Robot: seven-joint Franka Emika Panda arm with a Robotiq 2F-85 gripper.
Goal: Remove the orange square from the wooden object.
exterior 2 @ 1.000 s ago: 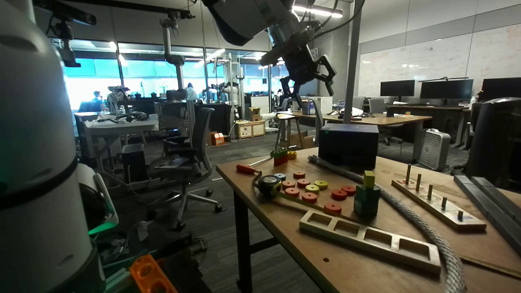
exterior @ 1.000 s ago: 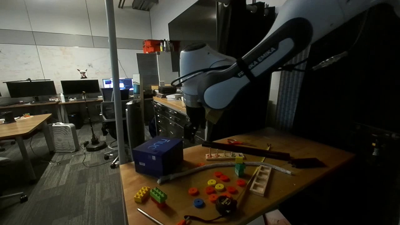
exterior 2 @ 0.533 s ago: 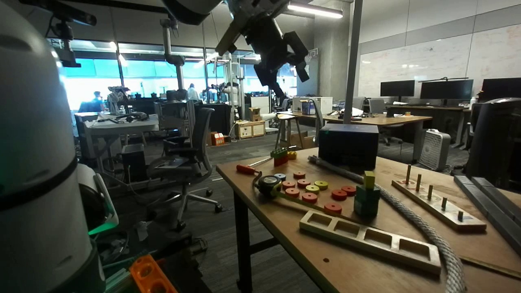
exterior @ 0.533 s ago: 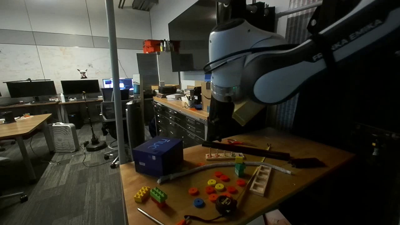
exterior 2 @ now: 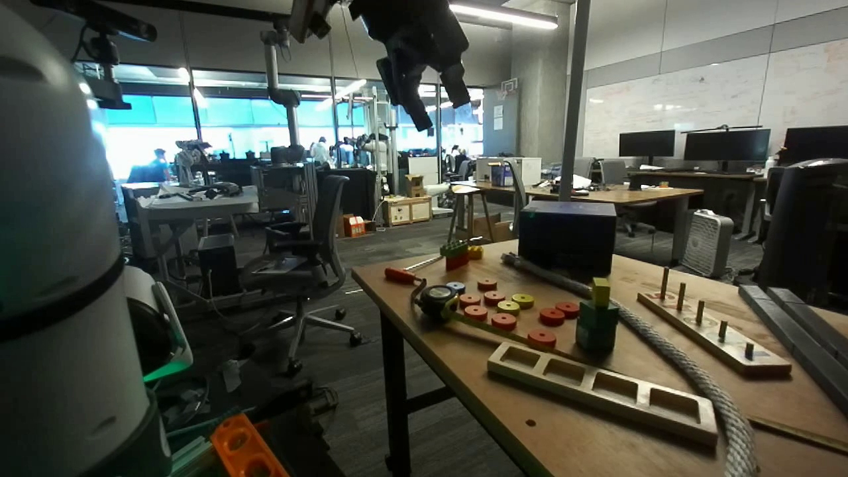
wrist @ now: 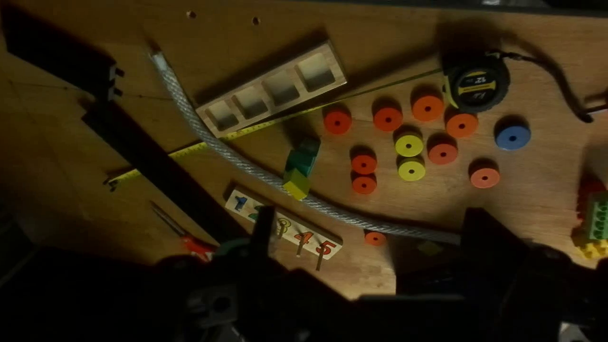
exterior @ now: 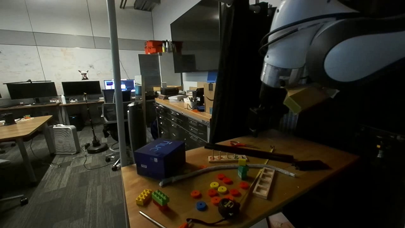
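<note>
In the wrist view, the wooden object (wrist: 284, 223) lies between six and seven o'clock. Its pegs (exterior 2: 700, 313) carry no orange square that I can see, so nothing seems left for removing; the gripper (wrist: 369, 216) is spread, holding nothing.

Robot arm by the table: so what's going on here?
The robot arm is handling nothing right now: its claw hangs open in the air, touching nothing on the table. Its job is to take an orange square off a wooden object, probably the number board, but I can see no such square on it; the five pegs there stand bare. Coloured rings lie scattered nearby.
</note>
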